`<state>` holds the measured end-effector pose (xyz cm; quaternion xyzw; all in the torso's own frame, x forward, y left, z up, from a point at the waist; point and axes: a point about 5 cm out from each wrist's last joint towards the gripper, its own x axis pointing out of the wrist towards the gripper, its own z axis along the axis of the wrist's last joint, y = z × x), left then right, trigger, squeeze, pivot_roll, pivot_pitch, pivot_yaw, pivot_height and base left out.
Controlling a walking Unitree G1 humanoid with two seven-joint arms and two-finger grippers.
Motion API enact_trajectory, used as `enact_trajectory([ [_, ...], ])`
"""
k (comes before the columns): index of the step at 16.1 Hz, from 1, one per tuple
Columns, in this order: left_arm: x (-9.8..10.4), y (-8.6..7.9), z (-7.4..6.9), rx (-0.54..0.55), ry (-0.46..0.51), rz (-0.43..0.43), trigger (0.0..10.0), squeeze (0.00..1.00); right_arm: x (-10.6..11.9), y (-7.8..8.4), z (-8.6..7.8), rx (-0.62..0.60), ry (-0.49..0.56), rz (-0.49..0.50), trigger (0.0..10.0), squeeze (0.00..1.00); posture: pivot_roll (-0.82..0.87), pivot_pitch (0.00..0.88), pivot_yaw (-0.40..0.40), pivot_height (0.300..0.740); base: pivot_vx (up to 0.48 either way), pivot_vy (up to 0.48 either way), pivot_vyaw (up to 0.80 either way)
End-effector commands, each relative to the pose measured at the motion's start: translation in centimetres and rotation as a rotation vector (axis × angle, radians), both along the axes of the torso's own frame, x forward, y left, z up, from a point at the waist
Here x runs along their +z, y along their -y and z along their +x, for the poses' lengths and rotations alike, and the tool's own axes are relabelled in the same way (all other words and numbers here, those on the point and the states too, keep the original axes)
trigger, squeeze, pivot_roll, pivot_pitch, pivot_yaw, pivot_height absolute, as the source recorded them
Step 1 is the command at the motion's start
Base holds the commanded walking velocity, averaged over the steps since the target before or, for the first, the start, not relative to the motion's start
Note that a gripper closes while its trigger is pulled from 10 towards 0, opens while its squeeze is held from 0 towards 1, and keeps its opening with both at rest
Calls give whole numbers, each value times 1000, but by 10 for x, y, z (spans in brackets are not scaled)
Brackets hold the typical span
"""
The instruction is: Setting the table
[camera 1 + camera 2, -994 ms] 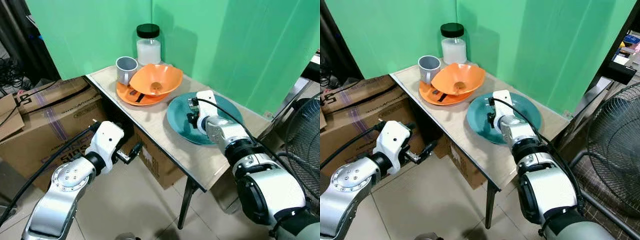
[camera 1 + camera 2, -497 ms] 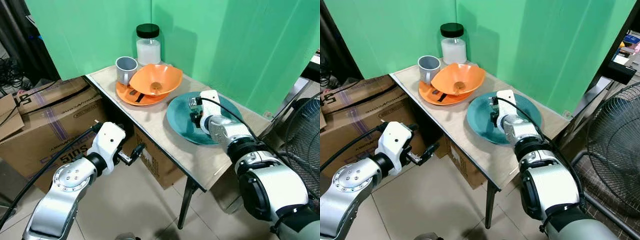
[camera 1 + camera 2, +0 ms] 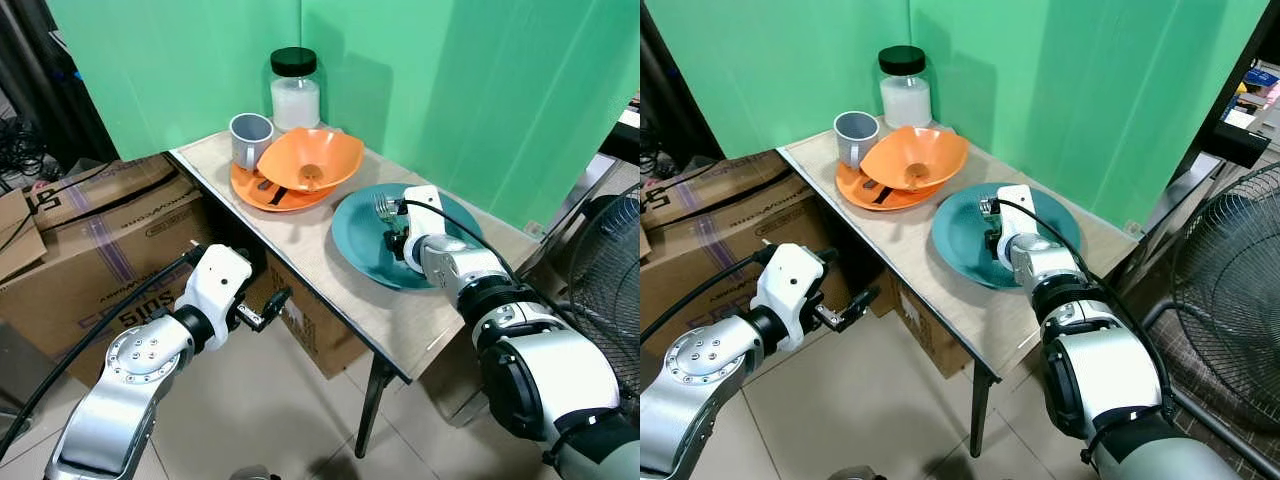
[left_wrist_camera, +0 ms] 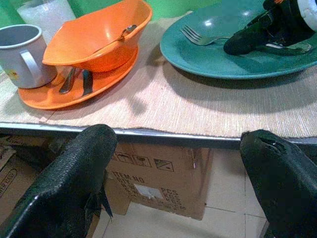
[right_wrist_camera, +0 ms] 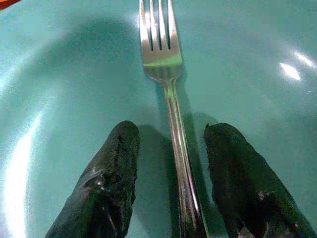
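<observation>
- We see a silver metal fork (image 5: pixel 166 79) lying flat in a wide, shallow teal plate (image 3: pixel 360 245), which sits on the near right part of a small table with a woven beige top (image 3: pixel 330 290).
- Our right gripper (image 5: pixel 171 173) is down inside the plate with its two black fingers (image 5: pixel 106 188) spread, one on each side of the fork's handle; the fingers are released, with a gap between each of them and the metal.
- In the right wrist view the tines point toward 12 o'clock, away from the gripper, and the handle runs back between the fingers.
- In the head view the fork's tines (image 3: pixel 383 207) lie toward 11 o'clock of the plate's middle.
- At 10 o'clock from the teal plate stands a flat orange plate (image 3: pixel 262 192) carrying a tilted orange bowl (image 3: pixel 310 160) with a spoon in it; dark-handled cutlery (image 4: pixel 79 82) lies on that orange plate beneath the bowl.
- A grey mug (image 3: pixel 250 138) is just beside the orange plate at the far left corner, and a clear jar with a black lid (image 3: pixel 295 88) stands behind it.
- Our left gripper (image 3: pixel 268 307) hangs just off the table's near edge, above the height of its top, at 8 o'clock from the teal plate, its fingers (image 4: pixel 69 183) wide apart and holding nothing.
- Brown cardboard boxes (image 3: pixel 100 240) stand on the floor under and left of the table.
</observation>
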<state>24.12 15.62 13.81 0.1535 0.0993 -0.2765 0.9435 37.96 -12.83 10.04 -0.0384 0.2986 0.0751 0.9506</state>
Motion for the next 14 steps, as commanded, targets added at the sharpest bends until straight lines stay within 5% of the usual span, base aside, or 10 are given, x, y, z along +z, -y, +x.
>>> enact_trajectory([
  [1, 2, 1, 0, -18, 5, 6, 10000, 0, -5, 0, -3, -2, -37, 15, 5765, 0, 138, 0, 35, 740, 0, 0, 0],
  [2, 2, 2, 1, -20, 4, 5, 10000, 0, -5, -1, -3, 1, -34, 25, 2196, 0, 137, 0, 32, 740, 0, 0, 0],
  [3, 3, 3, 1, -20, 6, 2, 10000, 0, -5, -2, -3, 3, -33, 31, 588, 0, 137, 0, 28, 740, 0, 0, 0],
  [14, 6, 6, 5, -23, 19, -12, 10000, 0, -6, -9, -4, 32, -32, 70, 0, 0, 120, 0, 36, 740, 0, 0, 0],
])
